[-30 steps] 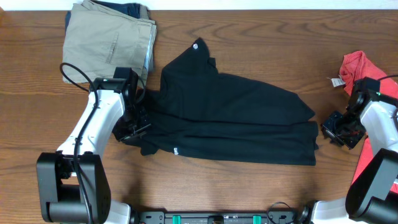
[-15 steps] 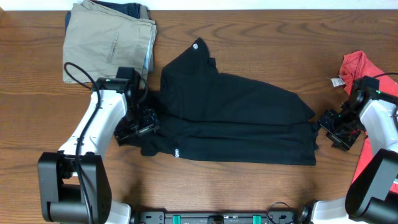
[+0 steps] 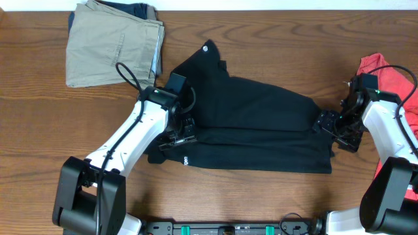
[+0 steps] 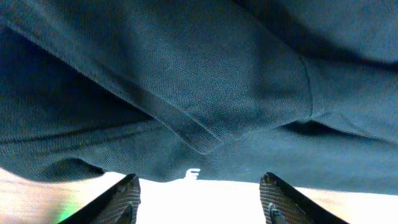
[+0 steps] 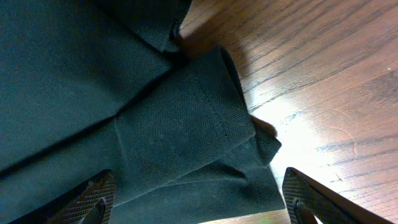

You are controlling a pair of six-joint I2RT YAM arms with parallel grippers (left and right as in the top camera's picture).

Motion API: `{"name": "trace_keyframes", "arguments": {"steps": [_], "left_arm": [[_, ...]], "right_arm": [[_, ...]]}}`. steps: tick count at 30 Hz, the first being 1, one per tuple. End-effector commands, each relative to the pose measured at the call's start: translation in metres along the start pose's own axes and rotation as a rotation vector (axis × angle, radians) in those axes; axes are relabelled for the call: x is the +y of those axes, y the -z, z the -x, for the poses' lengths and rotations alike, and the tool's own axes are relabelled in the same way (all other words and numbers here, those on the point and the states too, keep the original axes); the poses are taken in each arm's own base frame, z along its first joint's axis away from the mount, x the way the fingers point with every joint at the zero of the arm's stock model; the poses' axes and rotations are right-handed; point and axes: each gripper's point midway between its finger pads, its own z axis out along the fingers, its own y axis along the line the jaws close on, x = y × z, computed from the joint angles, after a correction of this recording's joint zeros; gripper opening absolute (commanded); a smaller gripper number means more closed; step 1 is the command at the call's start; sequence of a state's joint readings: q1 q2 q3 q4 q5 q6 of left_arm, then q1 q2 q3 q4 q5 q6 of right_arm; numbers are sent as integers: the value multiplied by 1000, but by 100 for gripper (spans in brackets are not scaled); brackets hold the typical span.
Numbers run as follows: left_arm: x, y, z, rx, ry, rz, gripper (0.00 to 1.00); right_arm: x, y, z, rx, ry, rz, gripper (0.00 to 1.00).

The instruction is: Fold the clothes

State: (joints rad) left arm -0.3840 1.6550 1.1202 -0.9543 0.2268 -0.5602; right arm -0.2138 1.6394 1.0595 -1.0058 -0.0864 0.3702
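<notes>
The black garment [image 3: 255, 124] lies lengthwise left to right. The left fingers [image 4: 121, 200] are spread over its left end, the right fingers [image 5: 93, 200] spread at its right hem

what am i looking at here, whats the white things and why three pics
The white things are two robot arms at a brown wooden table. One picture looks down from above; the other two come from a camera on each wrist, so the dark prongs at the bottom are that arm's own fingers. A black soft-fabric garment lies spread in the middle, folded khaki-tan trousers at the far left, a red shirt at the right edge. The left hand and right hand sit at the garment's two ends, both open, holding nothing.
</notes>
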Motion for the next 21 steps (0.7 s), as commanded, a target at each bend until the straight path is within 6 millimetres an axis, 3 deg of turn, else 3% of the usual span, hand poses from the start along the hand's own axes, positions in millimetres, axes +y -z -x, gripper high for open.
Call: {"name": "trace_keyframes", "arguments": {"steps": [1,5,16,21], "left_arm": [[3,-8,-6,11,98,7,60],[-1,-20,-7,14,145,-37,60],[-5,-25,-8,26,192,-59,59],[-3,-38,-6,40,204,-45,59]], "right_arm": [[6,3,3,-11,22,5,85],[6,3,3,-11,23,5,85],[5,3,2,-4,22,2,85],[5,3,1,0,22,1,85]]}}
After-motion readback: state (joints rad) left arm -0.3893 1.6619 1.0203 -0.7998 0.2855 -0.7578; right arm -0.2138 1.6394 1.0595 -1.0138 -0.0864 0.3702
